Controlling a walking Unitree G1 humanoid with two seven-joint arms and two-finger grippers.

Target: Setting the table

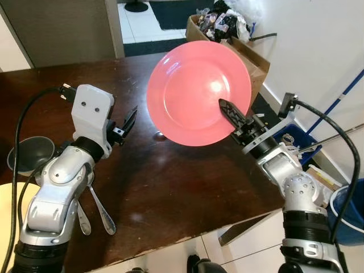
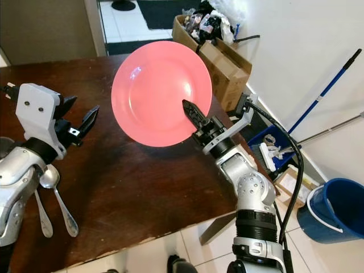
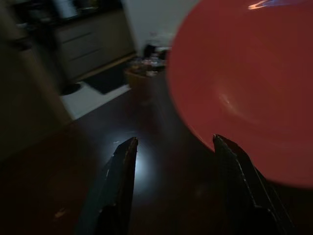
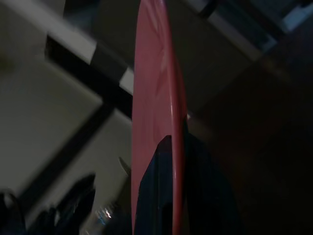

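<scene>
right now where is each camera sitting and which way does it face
Left eye and right eye: on the head, looking down at the table; both arms show.
Left wrist: along the open left gripper toward the plate.
Right wrist: along the right gripper, pinching the plate's rim.
All share the plate.

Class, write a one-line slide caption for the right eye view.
Right hand holds a pink plate above the dark table.

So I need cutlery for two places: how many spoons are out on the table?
2. Both spoons lie side by side on the dark table beneath the left arm, which may hide others.
</scene>
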